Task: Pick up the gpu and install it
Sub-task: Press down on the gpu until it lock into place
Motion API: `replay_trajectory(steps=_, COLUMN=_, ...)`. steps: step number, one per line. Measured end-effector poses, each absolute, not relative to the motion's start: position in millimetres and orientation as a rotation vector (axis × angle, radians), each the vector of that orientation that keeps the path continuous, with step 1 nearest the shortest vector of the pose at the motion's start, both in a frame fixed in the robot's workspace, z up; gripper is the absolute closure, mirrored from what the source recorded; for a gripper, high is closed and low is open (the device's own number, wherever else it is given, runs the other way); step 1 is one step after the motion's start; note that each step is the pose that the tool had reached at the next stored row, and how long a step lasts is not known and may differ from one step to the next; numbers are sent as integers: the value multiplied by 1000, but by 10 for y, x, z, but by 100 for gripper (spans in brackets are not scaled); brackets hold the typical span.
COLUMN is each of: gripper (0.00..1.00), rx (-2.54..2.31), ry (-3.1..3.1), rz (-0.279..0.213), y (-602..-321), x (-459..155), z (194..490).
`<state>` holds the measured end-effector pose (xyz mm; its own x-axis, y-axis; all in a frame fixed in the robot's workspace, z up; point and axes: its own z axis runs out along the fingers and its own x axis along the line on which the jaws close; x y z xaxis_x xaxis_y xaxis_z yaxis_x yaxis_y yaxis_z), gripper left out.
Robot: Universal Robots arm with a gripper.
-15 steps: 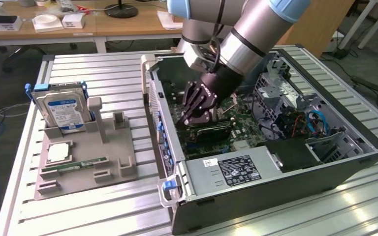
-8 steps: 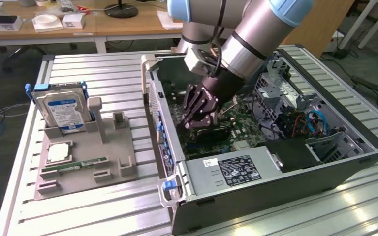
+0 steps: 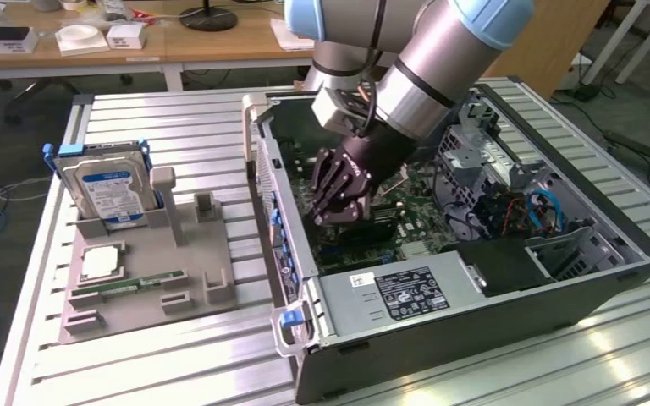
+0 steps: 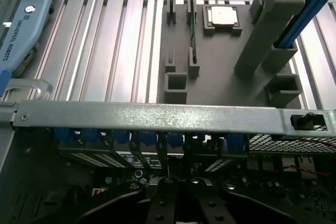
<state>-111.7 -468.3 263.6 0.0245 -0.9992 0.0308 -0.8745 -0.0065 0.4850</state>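
gpu: inside the open computer case, right under the claw. It is mostly hidden, just a dark block over green board showing. It looks to stand on edge, long axis running from the case's slotted wall inward, though the exact ends are unclear.

From the exterior view's left:
- The surface is ribbed aluminium slats.
- A matte grey moulded fixture sits on it, with upright posts and pockets.
- A silver hard drive with a blue label stands upright in the fixture.
- A square metal-topped processor chip lies flat in a pocket.
- A slim green memory stick lies beside the chip.
- The case is a dark sheet-metal box lying on its side, with a row of blue plastic clips along the slotted wall.
- The grey arm reaches down into the case.

The black claw fingers are together. Can't tell whether they pinch the card.
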Motion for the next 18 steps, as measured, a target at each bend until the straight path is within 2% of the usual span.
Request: replay_trajectory(steps=18, gripper=90, rx=1939, ry=-1907, rz=-460, y=-4662, x=-1128, z=2629)
